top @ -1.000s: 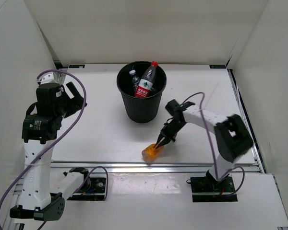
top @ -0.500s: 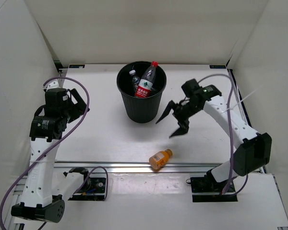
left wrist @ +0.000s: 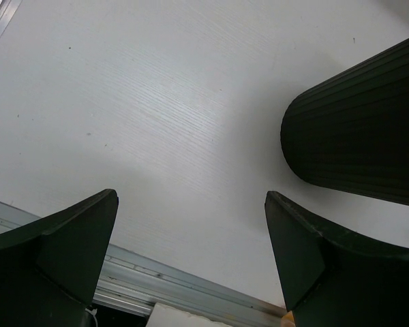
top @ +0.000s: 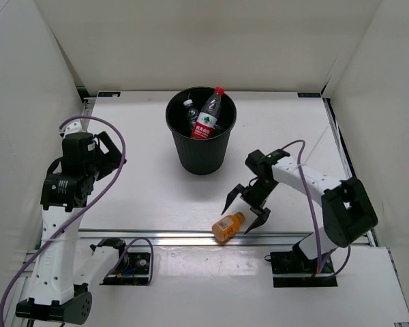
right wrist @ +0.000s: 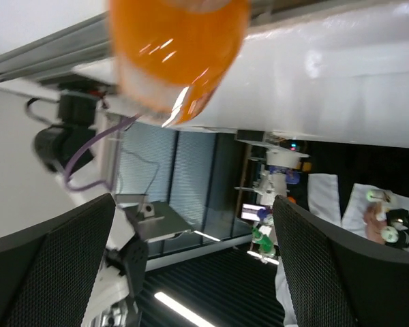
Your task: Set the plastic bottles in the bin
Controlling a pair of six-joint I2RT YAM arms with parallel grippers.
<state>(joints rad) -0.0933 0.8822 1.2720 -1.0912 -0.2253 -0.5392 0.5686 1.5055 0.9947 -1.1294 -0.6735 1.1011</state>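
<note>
The left arm (top: 54, 225) is standing upright, elbow high, with the left gripper (top: 109, 151) spreading its jaws wide. The right arm (top: 296, 178) is bending leftward and low, the right gripper (top: 238, 216) pointing down with its jaws gaping.

White arm links (top: 54, 262), black joints (top: 61, 191), purple cables (top: 123, 151), dark fingers (right wrist: 54, 259) that look mesh-textured.
</note>
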